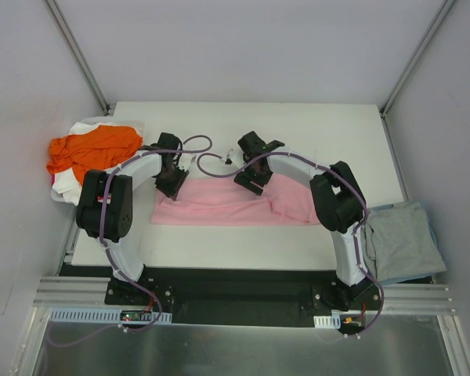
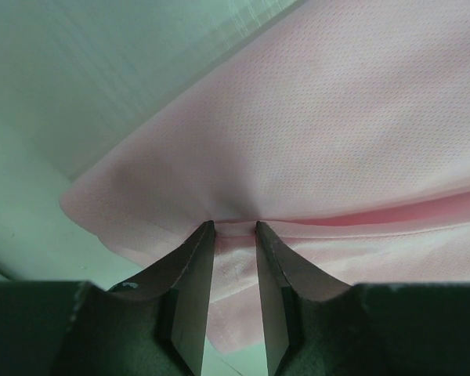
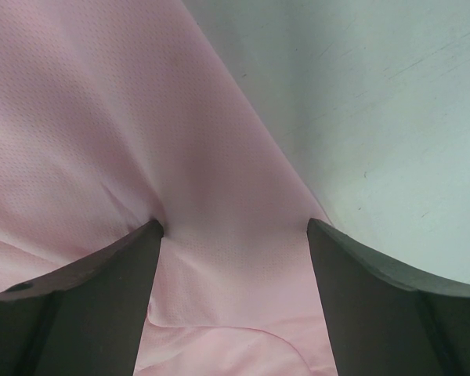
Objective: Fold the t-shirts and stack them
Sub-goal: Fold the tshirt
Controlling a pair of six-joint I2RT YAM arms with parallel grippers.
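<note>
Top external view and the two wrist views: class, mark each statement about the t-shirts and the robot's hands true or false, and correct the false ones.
1. The pink t-shirt lies spread on the table under both arms. True.
2. The right hand is shut tight. False: the right hand is open, its fingers wide apart over pink fabric.
3. The left hand has its fingers close together with pink fabric pinched between them. True.
4. The orange t-shirt lies at the table's right edge. False: the orange t-shirt is at the left edge, on top of a white t-shirt.
5. A grey t-shirt lies at the right side. True.
</note>
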